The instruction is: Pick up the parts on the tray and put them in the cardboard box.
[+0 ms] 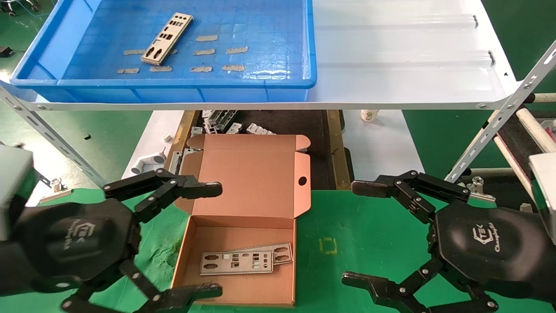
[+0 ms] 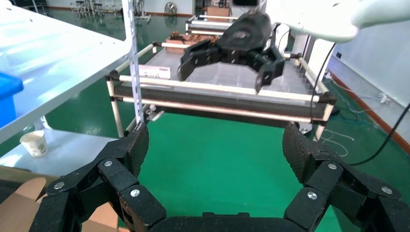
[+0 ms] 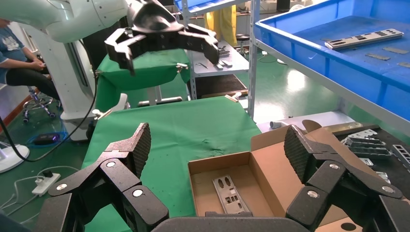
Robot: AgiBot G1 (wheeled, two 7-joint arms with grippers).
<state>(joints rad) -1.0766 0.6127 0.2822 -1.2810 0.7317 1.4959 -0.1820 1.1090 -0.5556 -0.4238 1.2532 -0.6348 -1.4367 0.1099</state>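
Observation:
The blue tray [image 1: 165, 82] sits on the shelf at the upper left and holds one silver part [image 1: 167, 38], also visible in the right wrist view [image 3: 365, 38]. Below it, the cardboard box [image 1: 252, 169] lies open on the green cloth. Two overlapping parts [image 1: 236, 263] rest on its floor, one showing in the right wrist view [image 3: 228, 192]. My left gripper [image 1: 215, 239] hovers open over the box's left side, empty [image 2: 216, 145]. To the right of the box, my right gripper [image 1: 355, 233] hangs open above the cloth, empty [image 3: 215, 145].
The glossy white shelf [image 1: 391, 52] juts out above the table, with slanted struts [image 1: 499, 126] at both sides. Behind the box lie small silver brackets [image 1: 221, 121], a white pipe fitting [image 1: 147, 163] and a paper cup [image 1: 369, 115]. Green cloth [image 1: 369, 217] covers the table.

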